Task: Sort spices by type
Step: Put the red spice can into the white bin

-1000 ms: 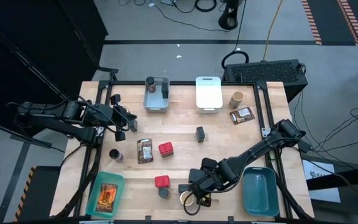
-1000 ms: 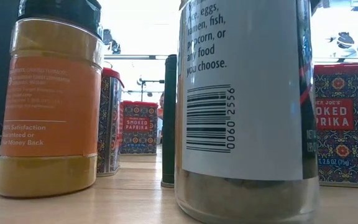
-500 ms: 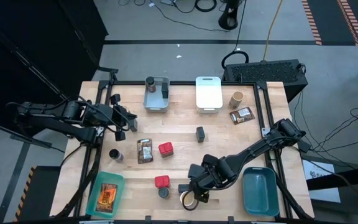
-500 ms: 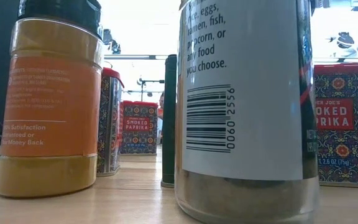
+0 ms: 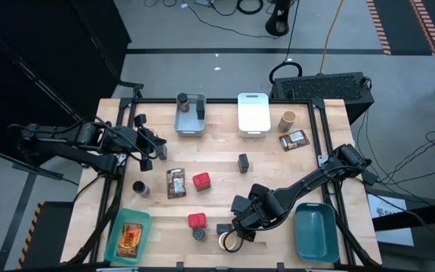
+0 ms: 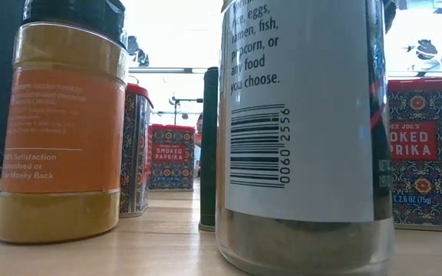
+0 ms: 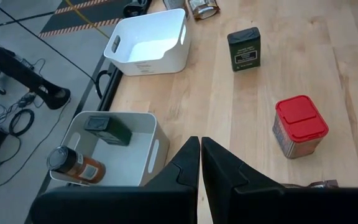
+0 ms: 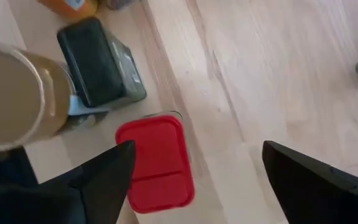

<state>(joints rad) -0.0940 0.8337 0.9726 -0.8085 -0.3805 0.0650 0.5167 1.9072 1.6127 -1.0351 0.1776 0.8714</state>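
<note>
My right gripper (image 5: pixel 238 221) (image 8: pixel 197 149) is open near the table's near edge, and touches nothing. It hovers by a red tin (image 5: pixel 196 221) (image 8: pixel 157 163), a dark-lidded tin (image 5: pixel 222 228) (image 8: pixel 101 62) and a tan-topped jar (image 5: pixel 229 242) (image 8: pixel 11 99), all standing on their bases. My left gripper (image 5: pixel 146 148) (image 7: pixel 201 146) is shut and waits at the left, near the grey bin (image 5: pixel 189 113) (image 7: pixel 157 146). Other spices stand or lie on the table: a red tin (image 5: pixel 201 180) (image 7: pixel 299 126), a dark tin (image 5: pixel 243 162) (image 7: pixel 244 48), a dark jar (image 5: pixel 141 188) and two packets (image 5: pixel 176 183), (image 5: pixel 294 140).
The grey bin holds a dark tin (image 7: pixel 107 129) and a jar (image 7: pixel 70 165). A white bin (image 5: pixel 254 113) sits at the far edge, a teal bin (image 5: pixel 119 227) holding a packet at the near left, and a blue bin (image 5: pixel 316 230) at the near right. Jars (image 6: pixel 301 130) crowd the low view.
My right gripper has drawn away from the tan-topped jar, a little toward the far edge. The jar stays standing where it was.
</note>
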